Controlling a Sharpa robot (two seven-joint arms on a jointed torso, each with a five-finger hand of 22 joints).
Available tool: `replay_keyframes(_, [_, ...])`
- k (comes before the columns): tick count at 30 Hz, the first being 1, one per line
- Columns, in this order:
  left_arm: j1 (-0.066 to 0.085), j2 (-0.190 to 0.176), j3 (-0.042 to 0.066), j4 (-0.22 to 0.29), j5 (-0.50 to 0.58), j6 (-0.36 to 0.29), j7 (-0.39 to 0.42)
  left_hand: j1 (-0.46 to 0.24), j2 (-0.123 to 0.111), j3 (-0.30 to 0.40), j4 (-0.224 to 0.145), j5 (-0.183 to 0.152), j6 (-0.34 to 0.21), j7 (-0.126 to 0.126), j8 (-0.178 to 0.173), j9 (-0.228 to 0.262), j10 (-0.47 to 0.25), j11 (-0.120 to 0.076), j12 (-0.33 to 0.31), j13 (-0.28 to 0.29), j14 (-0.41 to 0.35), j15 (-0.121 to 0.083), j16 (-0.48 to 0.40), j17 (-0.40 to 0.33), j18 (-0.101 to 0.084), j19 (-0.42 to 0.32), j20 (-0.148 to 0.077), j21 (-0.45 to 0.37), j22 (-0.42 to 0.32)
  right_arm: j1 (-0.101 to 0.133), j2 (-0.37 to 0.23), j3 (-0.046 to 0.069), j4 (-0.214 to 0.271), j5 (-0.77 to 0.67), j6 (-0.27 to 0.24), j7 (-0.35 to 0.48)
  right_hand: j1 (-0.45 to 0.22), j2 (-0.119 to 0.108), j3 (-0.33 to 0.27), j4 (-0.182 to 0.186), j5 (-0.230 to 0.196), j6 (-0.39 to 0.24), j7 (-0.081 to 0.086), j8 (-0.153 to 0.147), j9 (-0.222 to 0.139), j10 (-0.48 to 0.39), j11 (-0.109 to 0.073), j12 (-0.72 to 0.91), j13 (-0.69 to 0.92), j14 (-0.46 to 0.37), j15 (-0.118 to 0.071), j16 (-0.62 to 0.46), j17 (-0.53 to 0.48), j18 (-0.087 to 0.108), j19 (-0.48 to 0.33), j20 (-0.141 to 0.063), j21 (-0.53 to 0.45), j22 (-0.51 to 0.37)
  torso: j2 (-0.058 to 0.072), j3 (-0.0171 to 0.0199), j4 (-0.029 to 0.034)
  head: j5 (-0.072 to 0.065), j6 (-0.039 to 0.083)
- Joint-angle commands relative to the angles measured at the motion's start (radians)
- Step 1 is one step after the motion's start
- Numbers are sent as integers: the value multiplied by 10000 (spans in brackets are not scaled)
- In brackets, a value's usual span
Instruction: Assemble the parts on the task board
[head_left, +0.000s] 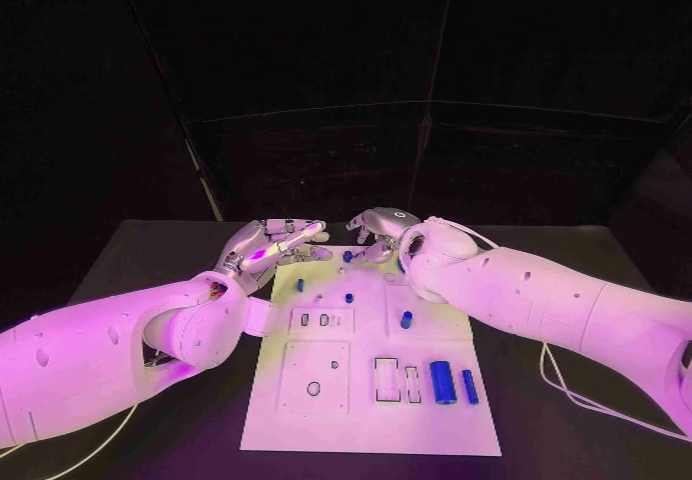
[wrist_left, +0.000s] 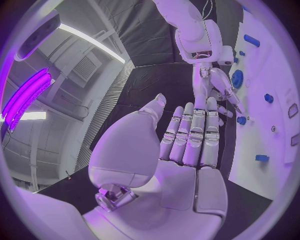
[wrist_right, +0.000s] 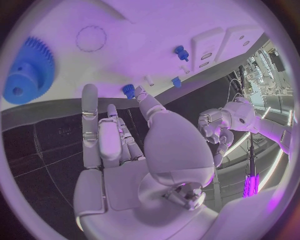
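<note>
No readable text, labels, brand marks or numbers anywhere. White rectangular task board (head_left: 372, 420): plain surface, no lettering. Small blue parts (head_left: 443, 382): unmarked. Large blue toothed gear (wrist_right: 28, 71): no markings legible. Faint dotted circle outline (wrist_right: 91, 38) on board, not a character.

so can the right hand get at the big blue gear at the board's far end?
Probably yes. The right hand hovers open next to the blue toothed gear, nothing lies between them, and the left hand is off to the side.
</note>
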Motion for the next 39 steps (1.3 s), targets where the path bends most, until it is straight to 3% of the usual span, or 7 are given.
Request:
replay_keyframes(1, [17, -33, 6, 6, -63, 149, -12, -36, 31, -13, -53, 19, 60, -1, -49, -17, 42, 35, -51, -16, 58, -12, 46, 15, 59, 83, -11, -25, -14, 22, -488, 14, 531, 227, -1012, 70, 208, 43, -155, 72, 150, 698, 145, 175, 88, 82, 8, 276, 42, 72, 82, 20, 82, 138, 87, 13, -47, -17, -25, 2, -44, -8, 7])
replay_keyframes(5, [17, -81, 6, 20, -63, 174, -21, -36, 31, -13, -53, 19, 60, -1, -49, -17, 42, 35, -51, -16, 58, -12, 46, 15, 59, 83, -11, -25, -14, 35, -1514, 177, 1528, 802, -878, -135, 363, 205, -208, 219, 436, 2413, 187, 643, 300, 1103, -38, 1019, 233, 341, 60, 609, 1090, 142, 250, 10, 124, 38, -77, 18, -125, 30, 16])
replay_keyframes(8, [17, -89, 5, 10, -62, 196, -29, -36, 31, -13, -53, 19, 60, -1, -49, -17, 42, 35, -51, -16, 58, -12, 46, 15, 59, 83, -11, -25, -14, 40, -2184, 292, 2142, 1001, -243, -510, 588, 110, -268, 146, 558, 2845, -218, 797, 336, 3480, -591, 2631, 1026, 617, -304, 1326, 2416, 172, 458, -224, 385, 200, -103, 38, -184, 8, 17])
replay_keyframes(11, [17, -84, 4, -10, -62, 214, -38, -39, 45, -12, -61, 19, 63, -3, -55, -17, 41, 34, -61, -17, 59, -12, 42, 19, 58, 90, -12, -30, -18, 44, -2691, 352, 2509, 1068, 371, -856, 556, -88, -582, 401, 669, 2959, -381, 717, 226, 3530, -812, 5486, 3814, 700, -583, 1728, 3104, 2, 739, -508, 935, 803, -120, 55, -217, -4, 3])
replay_keyframes(18, [16, -57, 2, -74, -62, 245, -54, -39, 45, -12, -61, 19, 63, -3, -55, -17, 41, 34, -61, -17, 59, -12, 42, 19, 58, 90, -12, -30, -18, 48, -3224, 397, 2604, 1170, 1228, -1385, 487, -305, -1366, 1478, 732, 2460, -178, 620, 108, 3777, -526, 11211, 10250, 761, -250, 2027, 3703, 4, 815, -373, 1412, 1371, -116, 76, -242, -40, 3])
replay_keyframes(28, [14, 33, -3, -199, -62, 280, -69, -38, 52, -12, -67, 19, 69, -7, -56, -16, 46, 32, -63, -16, 60, -13, 40, 21, 58, 93, -12, -32, -21, 47, -2910, 404, 2052, 1235, 1895, -1540, 908, -452, -1727, 2416, 723, 1844, 49, 531, 97, 4473, -296, 12818, 12338, 815, -109, 2170, 4026, -150, 1106, -160, 2026, 2192, -97, 62, -212, -82, -39])
replay_keyframes(39, [11, 117, -7, -295, -62, 314, -73, -38, 52, -12, -67, 19, 69, -7, -56, -16, 46, 32, -63, -16, 60, -13, 40, 21, 58, 93, -12, -32, -21, 41, -2467, 403, 1676, 1402, 1761, -1381, 1108, -236, -1719, 2648, 819, 1863, 65, 646, 120, 4858, -270, 13360, 13094, 829, -78, 2213, 4116, -239, 1322, -121, 2432, 2794, -108, 61, -215, -79, -114])
